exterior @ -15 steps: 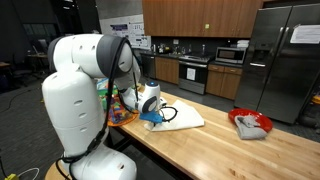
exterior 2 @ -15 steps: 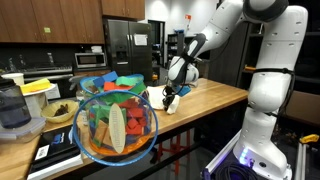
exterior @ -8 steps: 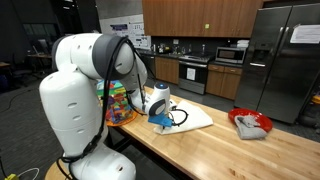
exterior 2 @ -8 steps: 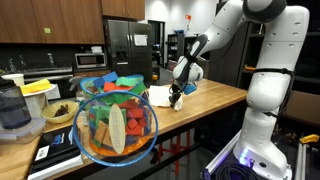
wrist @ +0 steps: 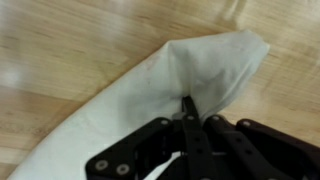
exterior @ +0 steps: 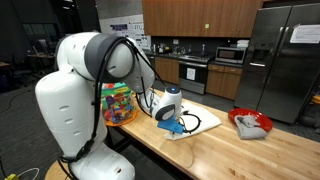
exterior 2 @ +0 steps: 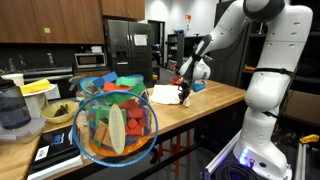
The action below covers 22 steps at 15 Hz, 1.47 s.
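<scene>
Arm pose: the arm (exterior 2: 228, 28) is arched from the upper right of an exterior view down toward the middle of the frame, with the wrist tipped steeply downward over the desk (exterior 2: 205, 104).
Arm base: a bulky white body is seen at the left of an exterior view, and the forearm is stretched out from it toward the centre.
Hand: the hand (exterior: 170, 124) is lowered to the desk surface at the centre of the frame. In the wrist view the hand (wrist: 187, 103) enters from the bottom edge.
Hand state: the dark fingers (wrist: 187, 118) are pressed together, and a raised fold of fabric is pinched between them.
White cloth: the white cloth (exterior: 207, 124) is spread on the desk at the centre, and one edge is lifted at the hand. In the wrist view the white cloth (wrist: 205, 62) is bunched to a peak at the fingertips.
Nearby: a bowl of coloured toys (exterior 2: 115, 122) is seen large at the lower left. A red bowl (exterior: 250, 123) is set well apart at the right.
</scene>
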Each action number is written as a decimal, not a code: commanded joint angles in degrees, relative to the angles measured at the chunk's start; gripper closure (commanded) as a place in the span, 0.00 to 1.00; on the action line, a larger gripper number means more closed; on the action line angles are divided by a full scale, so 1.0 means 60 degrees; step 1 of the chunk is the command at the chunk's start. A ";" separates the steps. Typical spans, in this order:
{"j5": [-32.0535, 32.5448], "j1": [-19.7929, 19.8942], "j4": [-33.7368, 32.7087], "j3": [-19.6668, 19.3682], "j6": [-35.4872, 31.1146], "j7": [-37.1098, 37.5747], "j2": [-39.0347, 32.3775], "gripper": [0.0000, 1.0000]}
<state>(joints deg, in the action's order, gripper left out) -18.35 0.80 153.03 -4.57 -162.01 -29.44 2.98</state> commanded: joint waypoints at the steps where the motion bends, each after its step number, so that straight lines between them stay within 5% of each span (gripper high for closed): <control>1: -0.0895 0.0016 0.0260 -0.0274 -0.0165 -0.1092 0.0129 0.99; 3: -0.1642 -0.0108 0.0199 -0.0285 -0.0296 -0.1730 0.0130 0.71; 4: -0.1168 0.0001 0.0057 -0.0201 -0.0085 -0.1193 0.0032 0.92; 8: -0.1457 -0.0037 0.0076 -0.0200 -0.0167 -0.1492 0.0032 0.70; 22: -0.1457 -0.0037 0.0082 -0.0200 -0.0186 -0.1503 0.0032 0.70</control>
<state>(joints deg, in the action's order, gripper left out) -27.09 0.58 153.53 -5.77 -163.13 -38.46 3.18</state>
